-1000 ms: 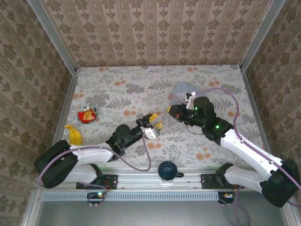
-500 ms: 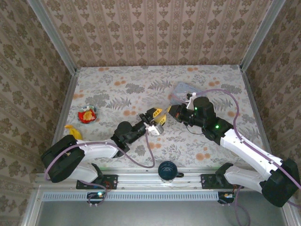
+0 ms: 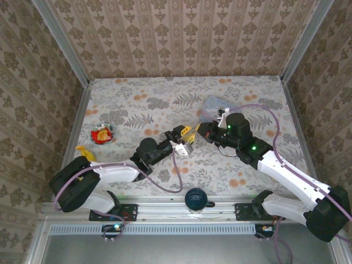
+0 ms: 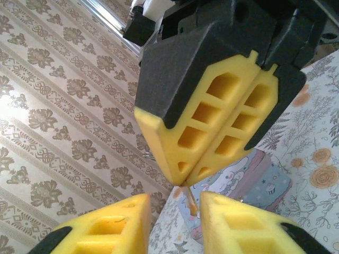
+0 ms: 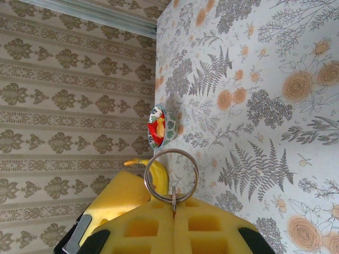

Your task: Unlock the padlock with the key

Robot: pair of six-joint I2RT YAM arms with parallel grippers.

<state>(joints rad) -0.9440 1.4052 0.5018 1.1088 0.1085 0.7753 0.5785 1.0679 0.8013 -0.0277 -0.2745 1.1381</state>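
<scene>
where the two arms meet: above the middle of the flower-printed table point(image 3: 137, 110), with the fingertips facing each other and just apart.
left gripper point(image 4: 175, 205): chunky yellow fingers with black backs, parted by a narrow gap with nothing between them. on the top view it points toward 2 o'clock.
small silvery key point(image 5: 173, 194): a thin stem pinched in the seam of the other arm's fingers. its round silvery wire ring point(image 5: 171, 151) stands clear beyond those tips, toward the left gripper. from the left wrist a thin sliver pokes out of the same tips, level with the left gap and closer to one finger than the other.
right gripper point(image 3: 200, 130): closed flat on the key. on the top view the left gripper sits just beside it, at about 8 o'clock.
axis: the grippers seem to meet at an angle, the left pointing to roughly 2 o'clock and the right to roughly 9 o'clock.
pale blue rectangular cartoon-printed tin point(image 3: 217, 104): flat on the table, near the right gripper, at about 1 o'clock from it.
tiny dark padlock: too small to pick out, so i cannot tell which way it lies from either gripper.
coming move: i judge it turns on the ring lining up with the left gap. the left arm is the one nearer the ring, and a slight offset could catch the ring on a finger.
</scene>
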